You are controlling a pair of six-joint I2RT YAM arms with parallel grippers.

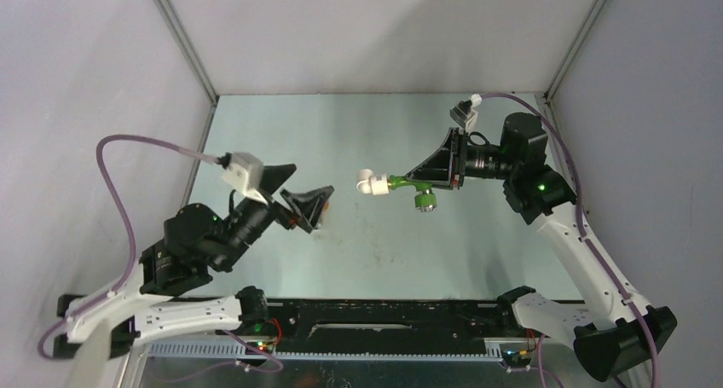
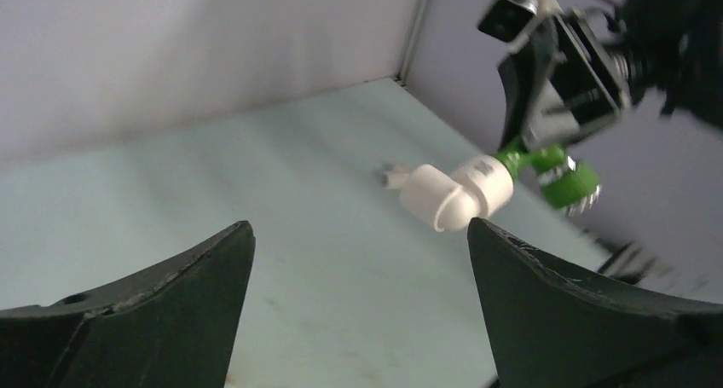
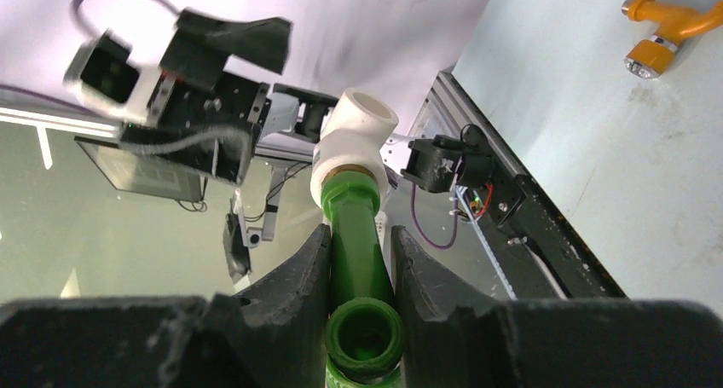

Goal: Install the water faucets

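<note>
The green faucet (image 1: pixel 402 182) was held clear of the counter (image 1: pixel 341 132), just right of centre in the overhead view, with the right pincer (image 1: pixel 411 178) closed narrowly on its straight stem. A white elbow fitting (image 1: pixel 370 183) sat on the stem's free end, so this faucet appeared joined to its fitting; how firmly it was seated could not be told. The left pincer (image 1: pixel 298 192), at centre left of the overhead view, stood fully spread and held nothing, its jaws facing the elbow from a short way off. The orange faucet (image 3: pixel 669 30) lay loose on the counter at the upper right of the right wrist view, with no fitting visible on it. By this judgement one faucet was mated and the second was not yet begun. The green faucet was glossy moulded plastic with a ribbed round knob and a hollow round opening facing the wrist camera. The elbow was smooth, matte white, with a thick rim. The counter was a flat, pale green sheet bearing faint scuffs.
</note>
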